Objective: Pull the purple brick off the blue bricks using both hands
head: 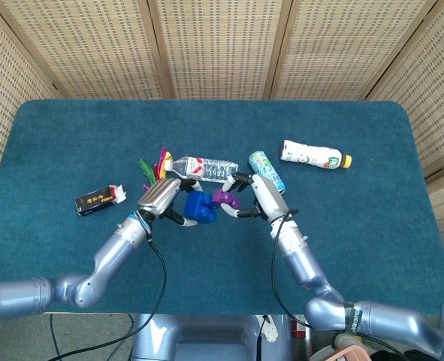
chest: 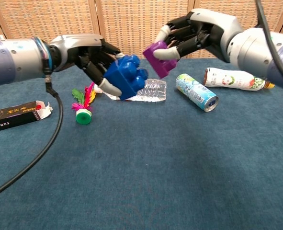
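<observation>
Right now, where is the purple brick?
The purple brick is held up by the right hand, just clear of the blue bricks in the left hand, above the clear water bottle.
</observation>
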`<state>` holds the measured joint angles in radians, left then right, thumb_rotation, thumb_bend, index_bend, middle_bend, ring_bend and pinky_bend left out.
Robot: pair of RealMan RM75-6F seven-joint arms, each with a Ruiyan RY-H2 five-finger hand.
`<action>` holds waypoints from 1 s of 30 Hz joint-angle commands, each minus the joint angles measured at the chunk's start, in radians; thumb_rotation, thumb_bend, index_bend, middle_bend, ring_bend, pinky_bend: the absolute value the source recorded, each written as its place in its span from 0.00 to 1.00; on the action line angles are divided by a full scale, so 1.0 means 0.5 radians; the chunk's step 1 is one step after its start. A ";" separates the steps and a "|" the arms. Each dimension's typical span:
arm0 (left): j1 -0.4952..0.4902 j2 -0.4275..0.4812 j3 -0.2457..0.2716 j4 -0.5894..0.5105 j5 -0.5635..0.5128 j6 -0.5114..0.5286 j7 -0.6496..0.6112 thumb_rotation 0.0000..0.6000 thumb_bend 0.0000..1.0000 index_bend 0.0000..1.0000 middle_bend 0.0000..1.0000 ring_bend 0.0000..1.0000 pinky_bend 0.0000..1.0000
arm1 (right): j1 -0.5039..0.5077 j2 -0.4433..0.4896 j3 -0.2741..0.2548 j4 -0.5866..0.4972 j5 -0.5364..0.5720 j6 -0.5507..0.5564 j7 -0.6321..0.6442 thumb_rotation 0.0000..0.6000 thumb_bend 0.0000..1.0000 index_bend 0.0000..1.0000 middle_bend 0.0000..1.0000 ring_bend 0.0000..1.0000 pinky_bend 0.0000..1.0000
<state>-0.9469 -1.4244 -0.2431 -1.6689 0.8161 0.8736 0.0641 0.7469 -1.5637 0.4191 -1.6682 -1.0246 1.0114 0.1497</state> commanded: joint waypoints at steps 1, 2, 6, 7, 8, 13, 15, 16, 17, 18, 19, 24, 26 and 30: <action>0.052 0.088 0.030 -0.012 0.033 -0.035 -0.032 1.00 0.14 0.56 0.51 0.34 0.29 | -0.028 0.073 0.012 -0.012 0.004 -0.008 0.015 1.00 0.31 0.60 0.63 0.41 0.41; 0.070 0.117 0.039 -0.012 0.051 -0.045 -0.046 1.00 0.14 0.56 0.51 0.34 0.28 | -0.035 0.094 0.010 -0.010 0.002 -0.012 0.016 1.00 0.31 0.60 0.63 0.41 0.41; 0.142 0.202 0.089 0.020 0.154 -0.037 -0.074 1.00 0.14 0.56 0.51 0.34 0.25 | -0.062 0.165 -0.021 0.011 -0.027 -0.025 0.007 1.00 0.31 0.60 0.63 0.41 0.41; 0.157 0.217 0.097 0.027 0.174 -0.034 -0.086 1.00 0.14 0.56 0.51 0.34 0.25 | -0.067 0.177 -0.032 0.018 -0.038 -0.028 0.002 1.00 0.31 0.60 0.63 0.41 0.41; 0.180 0.239 0.110 0.040 0.209 -0.032 -0.104 1.00 0.14 0.55 0.51 0.34 0.24 | -0.075 0.196 -0.055 0.032 -0.059 -0.032 -0.010 1.00 0.31 0.60 0.63 0.41 0.41; 0.284 0.281 0.267 0.260 0.499 0.107 0.036 1.00 0.13 0.55 0.51 0.34 0.24 | -0.106 0.231 -0.332 0.241 -0.294 -0.055 -0.260 1.00 0.31 0.60 0.63 0.41 0.41; 0.325 0.216 0.323 0.391 0.630 0.181 0.067 1.00 0.13 0.55 0.51 0.34 0.23 | -0.116 0.184 -0.442 0.365 -0.429 -0.026 -0.346 1.00 0.31 0.60 0.63 0.41 0.41; 0.336 0.189 0.333 0.434 0.666 0.200 0.065 1.00 0.13 0.56 0.51 0.34 0.23 | -0.118 0.166 -0.467 0.405 -0.466 -0.015 -0.360 1.00 0.31 0.60 0.63 0.41 0.41; 0.347 0.154 0.351 0.493 0.707 0.212 0.074 1.00 0.13 0.56 0.51 0.34 0.23 | -0.120 0.143 -0.504 0.460 -0.511 -0.008 -0.391 1.00 0.31 0.60 0.63 0.41 0.42; 0.353 0.128 0.362 0.533 0.730 0.214 0.080 1.00 0.13 0.56 0.51 0.34 0.23 | -0.121 0.126 -0.525 0.499 -0.537 -0.002 -0.412 1.00 0.31 0.60 0.63 0.41 0.42; 0.358 0.105 0.370 0.567 0.747 0.213 0.084 1.00 0.13 0.56 0.50 0.34 0.22 | -0.123 0.110 -0.541 0.531 -0.556 0.002 -0.424 1.00 0.31 0.60 0.63 0.41 0.42; 0.371 0.026 0.379 0.667 0.780 0.179 0.078 1.00 0.11 0.46 0.41 0.30 0.19 | -0.132 0.074 -0.580 0.611 -0.603 0.004 -0.438 1.00 0.19 0.43 0.47 0.33 0.36; 0.373 0.014 0.372 0.675 0.787 0.142 0.017 1.00 0.04 0.23 0.21 0.16 0.13 | -0.132 0.091 -0.587 0.598 -0.593 -0.023 -0.453 1.00 0.04 0.21 0.23 0.15 0.25; 0.386 0.014 0.335 0.690 0.848 0.146 -0.130 1.00 0.00 0.00 0.00 0.00 0.01 | -0.156 0.128 -0.569 0.539 -0.587 0.020 -0.475 1.00 0.00 0.07 0.06 0.01 0.16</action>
<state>-0.7591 -1.4166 -0.0657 -1.3289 1.2210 0.9472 0.0317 0.6743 -1.5065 0.1317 -1.3899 -1.3182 1.0129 -0.0834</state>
